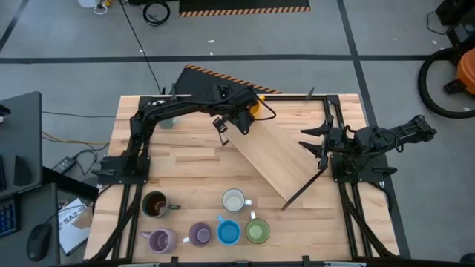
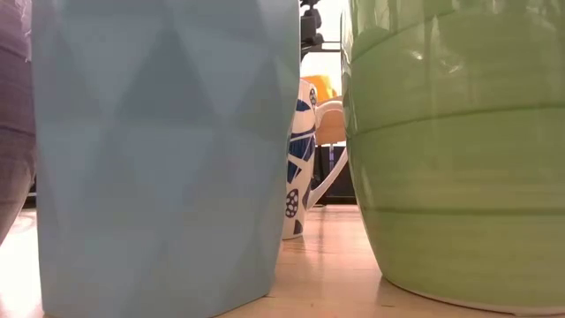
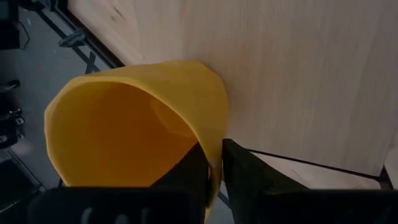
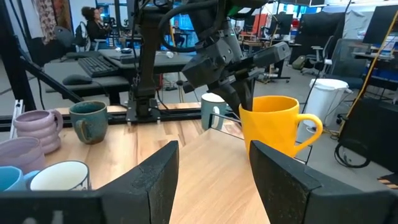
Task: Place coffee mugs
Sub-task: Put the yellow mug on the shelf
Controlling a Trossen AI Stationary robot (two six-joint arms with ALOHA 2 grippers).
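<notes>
a: left gripper [image 1: 249,111]?
b: over the far end of the tilted wooden board [image 1: 278,159], fingers [image 3: 244,180] pinched on the rim of the yellow-orange mug [image 3: 137,134], one inside the mouth, one outside. mug upright on the board's top edge, handle [image 4: 311,132] pointing away from the arm.
a: right gripper [image 1: 315,141]?
b: at the right side of the table [image 1: 185,159], raised high beside the board, jaws spread wide, nothing between them. yellow-orange mug well ahead of it, across the board.
a: other mugs?
b: along the near edge. dark brown mug [image 1: 155,205] and white mug [image 1: 234,200] a little farther in; two purple mugs [image 1: 159,240] [image 1: 200,234], blue mug [image 1: 228,232], green mug [image 1: 257,231] in a row in front. pale mug [image 1: 166,121] far back left, by the left arm's base. all well apart from both grippers.
</notes>
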